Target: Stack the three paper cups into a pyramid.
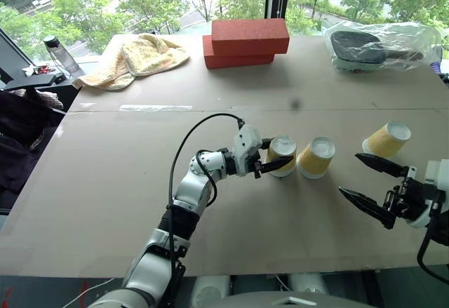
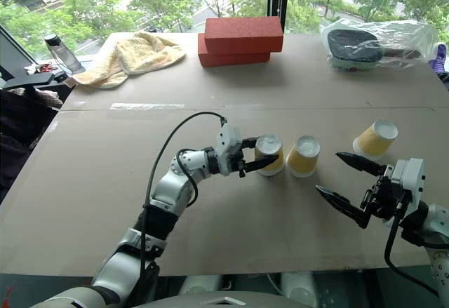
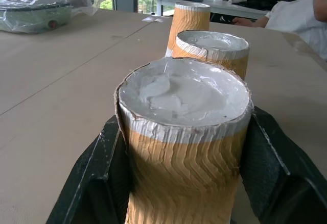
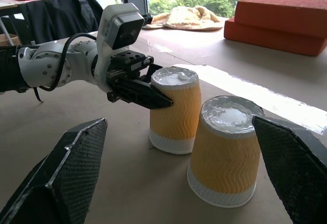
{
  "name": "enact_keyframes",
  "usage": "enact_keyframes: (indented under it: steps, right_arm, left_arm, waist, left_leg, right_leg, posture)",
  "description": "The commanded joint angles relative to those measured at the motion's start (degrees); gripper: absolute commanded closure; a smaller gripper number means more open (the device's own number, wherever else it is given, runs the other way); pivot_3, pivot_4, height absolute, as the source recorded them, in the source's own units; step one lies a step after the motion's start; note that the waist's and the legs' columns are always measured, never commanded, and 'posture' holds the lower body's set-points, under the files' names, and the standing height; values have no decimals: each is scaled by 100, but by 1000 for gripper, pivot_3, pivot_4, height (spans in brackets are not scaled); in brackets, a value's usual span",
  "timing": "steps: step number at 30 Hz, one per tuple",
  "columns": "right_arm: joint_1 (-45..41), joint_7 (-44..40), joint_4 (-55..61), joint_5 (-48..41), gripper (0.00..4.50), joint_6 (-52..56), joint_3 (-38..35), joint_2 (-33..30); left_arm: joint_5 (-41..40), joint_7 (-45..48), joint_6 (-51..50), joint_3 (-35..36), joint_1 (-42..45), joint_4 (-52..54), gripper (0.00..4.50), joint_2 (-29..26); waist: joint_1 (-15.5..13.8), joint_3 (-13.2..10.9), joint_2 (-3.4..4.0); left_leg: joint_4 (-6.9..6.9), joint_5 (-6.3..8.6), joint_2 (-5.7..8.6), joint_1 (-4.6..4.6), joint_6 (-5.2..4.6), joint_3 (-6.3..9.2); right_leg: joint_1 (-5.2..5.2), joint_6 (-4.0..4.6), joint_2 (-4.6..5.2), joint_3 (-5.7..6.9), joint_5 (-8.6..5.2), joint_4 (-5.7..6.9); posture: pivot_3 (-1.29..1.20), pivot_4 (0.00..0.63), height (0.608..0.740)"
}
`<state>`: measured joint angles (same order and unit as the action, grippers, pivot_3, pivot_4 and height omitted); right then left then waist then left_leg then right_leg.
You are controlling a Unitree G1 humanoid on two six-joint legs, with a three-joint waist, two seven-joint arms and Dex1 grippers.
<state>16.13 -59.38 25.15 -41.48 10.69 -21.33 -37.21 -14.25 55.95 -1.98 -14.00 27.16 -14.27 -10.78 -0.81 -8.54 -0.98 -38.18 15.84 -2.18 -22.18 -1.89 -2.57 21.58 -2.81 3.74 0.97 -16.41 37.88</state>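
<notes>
1. Left gripper [image 1: 275,162]: positioned around the leftmost paper cup [image 1: 283,155], one black finger on each side of its yellow ribbed wall. The left wrist view shows the fingers [image 3: 94,175] flanking the cup closely; whether they press on it or have let go cannot be told.
2. Leftmost paper cup: stands upside down on the brown table [image 1: 105,175], white base up, rim on the surface.
3. Middle paper cup [image 1: 316,157]: also upside down, just beside the leftmost cup on its right side, the two apart by a narrow gap.
4. Third paper cup [image 1: 386,139]: stands upside down on the table, well apart from the pair, farther right and slightly farther back.
5. Right gripper [image 1: 365,180]: released, its two fingers spread wide, held above the table near the right edge, to the right of the middle cup and in front of the third cup. It touches nothing.
6. Background items at the far side of the table: two stacked red bricks [image 1: 245,41], a yellow towel [image 1: 133,59], and a plastic-wrapped item [image 1: 382,45].
</notes>
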Motion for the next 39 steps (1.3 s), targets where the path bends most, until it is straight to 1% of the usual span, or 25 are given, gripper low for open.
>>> enact_keyframes:
  steps: [1, 4, 9, 11, 14, 15, 17, 19, 21, 22, 24, 27, 28, 30, 34, 37, 39]
  right_arm:
    - [55, 16, 165, -58, 0, -106, -225, -1]
    - [128, 22, 177, -64, 0, -129, -282, -1]
    - [338, 64, 238, -74, 0, -158, -363, 85]
    - [420, 81, 188, -102, 0, -188, -415, 164]
    - [480, 233, -44, -422, 0, -116, -632, 415]
    - [474, 264, -134, -403, 0, -137, -675, 456]
    - [338, 565, -468, 136, 0, -407, -703, 516]
    - [89, 1126, -913, 768, 0, -635, -702, 563]
    - [-223, 1679, -1299, 1226, 0, -785, -719, 619]
    - [-367, 1849, -1449, 1280, 0, -806, -739, 674]
    - [-616, 2052, -1709, 1359, 0, -887, -758, 755]
    - [-993, 2364, -2150, 1565, 0, -970, -752, 769]
    - [-1135, 2421, -2286, 1558, 0, -935, -753, 764]
    - [-1409, 2469, -2533, 1533, 0, -885, -724, 746]
    - [-1969, 2572, -3073, 1528, 0, -795, -645, 747]
    - [-2243, 2593, -3308, 1341, 0, -614, -691, 802]
    - [-2490, 2535, -3596, 1415, 0, -652, -610, 748]
  left_arm:
    - [-76, 51, 119, 22, 39, 137, 52, 99]
    - [-118, 91, 190, 39, 6, 216, 52, 151]
    - [-458, 91, 227, 273, 25, 695, 52, 197]
    - [-494, 35, 57, 322, 131, 1068, 52, 83]
    - [-990, -266, -872, 712, 833, 1959, 52, -201]
    - [-1116, -323, -1140, 817, 1022, 2151, 52, -340]
    - [-1305, -359, -1668, 1020, 1253, 2424, 52, -744]
    - [-1366, -301, -2323, 1154, 1296, 2663, 52, -1367]
    - [-1359, 7, -2859, 1195, 1122, 2962, 52, -2229]
    - [-1480, 244, -3101, 1315, 982, 3102, 52, -2695]
    - [-1837, 613, -3585, 1691, 769, 3261, 52, -3500]
    - [-2335, 1095, -4134, 2146, 385, 3562, 52, -4434]
    - [-2502, 1170, -4277, 2266, 261, 3715, 52, -4602]
    - [-2822, 1093, -4539, 2474, 137, 3952, 52, -4737]
    - [-3189, 717, -4825, 2712, 5, 4284, 52, -4698]
    - [-3241, 554, -4818, 2830, -163, 4409, 52, -4708]
    - [-3366, 503, -4859, 2925, -238, 4476, 52, -4736]
  waist:
    - [0, 0, 0]
    - [-1, 0, 0]
    - [-1, 0, 1]
    - [0, 0, 1]
    - [-6, -2, 0]
    - [-6, -2, 0]
    - [6, 5, 11]
    - [38, 14, 26]
    - [87, 11, 28]
    - [149, 0, 22]
    - [160, -9, 24]
    - [149, -17, 22]
    - [149, -17, 23]
    - [123, -18, 24]
    - [96, -19, 23]
    - [117, -19, 22]
    - [135, -19, 23]
  left_leg:
    - [0, 0, 0, 0, 0, 0]
    - [0, 0, 0, 0, 0, 0]
    - [0, 0, -3, -3, 0, 3]
    - [-1, 0, -4, -2, 0, 3]
    - [-5, 0, -4, -9, 1, 12]
    - [-15, -1, -5, -22, 1, 29]
    - [-19, -1, -3, -26, 2, 38]
    - [-11, -1, 1, -11, 3, 16]
    - [-2, -8, 3, 6, 14, -2]
    - [-1, -9, 3, 9, 16, -6]
    - [9, -13, -2, 17, 23, -6]
    - [15, -15, -19, 17, 27, 1]
    - [16, -15, -20, 16, 28, -1]
    - [19, -15, -15, 17, 28, -9]
    - [2, -15, -3, 10, 28, -10]
    - [0, -11, -1, 12, 22, -12]
    - [5, -13, -2, 13, 24, -10]
  right_leg:
    - [0, 0, 0, 0, 0, 0]
    - [0, 0, 0, 0, 0, 0]
    - [0, 0, 1, -1, 0, -1]
    - [0, 0, 1, -1, 0, 0]
    - [0, 0, 1, -5, 0, 1]
    - [2, 0, 1, 5, 0, 3]
    - [-1, 0, 2, 11, 0, 1]
    - [-2, 0, 2, 3, 0, -2]
    - [-1, -1, -2, -14, -1, 3]
    - [0, -1, -6, -17, -1, 4]
    - [4, 1, -23, -26, -1, 10]
    - [7, 2, -27, -20, -2, 9]
    - [7, 2, -24, -20, -2, 7]
    - [6, 1, -10, -25, -3, 3]
    - [1, 0, 0, -34, -2, 3]
    - [0, -1, 0, -37, -2, 6]
    - [1, -1, -2, -38, -2, 7]
  posture:
    - [0, 150, 730]
    - [0, 150, 730]
    - [0, 150, 730]
    - [0, 150, 730]
    - [0, 150, 730]
    - [0, 150, 730]
    - [0, 150, 730]
    - [0, 150, 730]
    - [0, 150, 730]
    - [0, 150, 730]
    - [0, 150, 730]
    - [0, 150, 730]
    - [0, 150, 730]
    - [0, 150, 730]
    - [0, 150, 730]
    - [0, 150, 730]
    - [0, 150, 730]
